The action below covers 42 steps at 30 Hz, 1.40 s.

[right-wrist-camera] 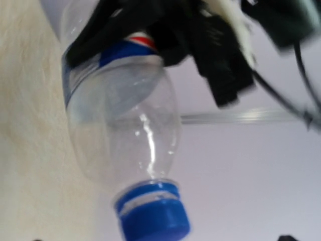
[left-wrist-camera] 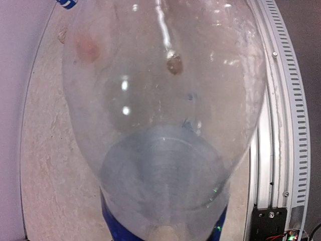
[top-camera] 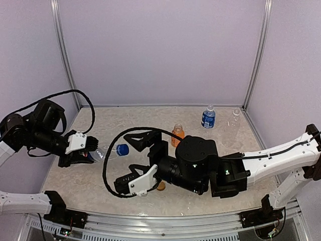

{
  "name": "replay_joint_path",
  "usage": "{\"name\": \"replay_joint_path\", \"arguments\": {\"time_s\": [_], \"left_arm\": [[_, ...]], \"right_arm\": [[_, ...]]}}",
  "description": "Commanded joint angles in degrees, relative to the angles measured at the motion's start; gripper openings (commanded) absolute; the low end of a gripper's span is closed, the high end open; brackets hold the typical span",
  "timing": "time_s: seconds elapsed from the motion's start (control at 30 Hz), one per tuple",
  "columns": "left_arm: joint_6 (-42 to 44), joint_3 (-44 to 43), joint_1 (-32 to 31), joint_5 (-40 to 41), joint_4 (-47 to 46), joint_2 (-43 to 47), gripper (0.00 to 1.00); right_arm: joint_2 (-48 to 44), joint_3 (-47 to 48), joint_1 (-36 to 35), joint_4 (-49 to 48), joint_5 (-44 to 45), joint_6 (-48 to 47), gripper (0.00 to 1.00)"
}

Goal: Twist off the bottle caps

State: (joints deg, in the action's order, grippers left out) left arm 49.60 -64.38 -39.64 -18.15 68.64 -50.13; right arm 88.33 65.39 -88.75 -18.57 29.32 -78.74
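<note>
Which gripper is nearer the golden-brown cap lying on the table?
Right. The right gripper hangs open just left of the golden-brown cap; the left gripper, shut on the bottle, sits farther left.

1. The site is presenting as a robotics test cell in a lab, not a home or a shop.
2. Plain pale panels (top-camera: pixel 160 50) are closing in the desk (top-camera: pixel 75 181) on three sides, with metal posts (top-camera: pixel 62 50) standing at the rear corners.
3. The left arm (top-camera: pixel 35 133) and right arm (top-camera: pixel 281 158) are sitting mounted beside a slotted aluminium rail (top-camera: pixel 165 218) along the near edge.
4. A loose black cable (top-camera: pixel 90 108) is looping over the desk, and a bare circuit board (left-wrist-camera: pixel 271 221) is showing beside the rail.
</note>
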Motion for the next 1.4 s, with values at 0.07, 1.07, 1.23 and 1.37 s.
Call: {"name": "replay_joint_path", "arguments": {"time_s": [0.07, 1.07, 1.23, 1.37], "left_arm": [[-1.29, 4.42, 1.24, 16.67, -23.61, 1.75, 0.23], [7.39, 11.21, -1.24, 29.64, -40.47, 1.11, 0.24], [7.62, 11.21, -1.23, 29.23, -40.77, 1.04, 0.23], [7.62, 10.98, -1.23, 29.14, -40.7, 1.04, 0.23]], "right_arm": [[-1.71, 18.47, 17.05, 25.05, -24.84, 67.55, 0.99], [12.59, 28.25, 29.25, 23.71, -50.38, 109.42, 0.47], [11.49, 27.06, 29.25, 23.96, -49.35, 109.06, 0.44], [11.83, 27.42, 29.25, 24.06, -49.83, 108.94, 0.28]]}}
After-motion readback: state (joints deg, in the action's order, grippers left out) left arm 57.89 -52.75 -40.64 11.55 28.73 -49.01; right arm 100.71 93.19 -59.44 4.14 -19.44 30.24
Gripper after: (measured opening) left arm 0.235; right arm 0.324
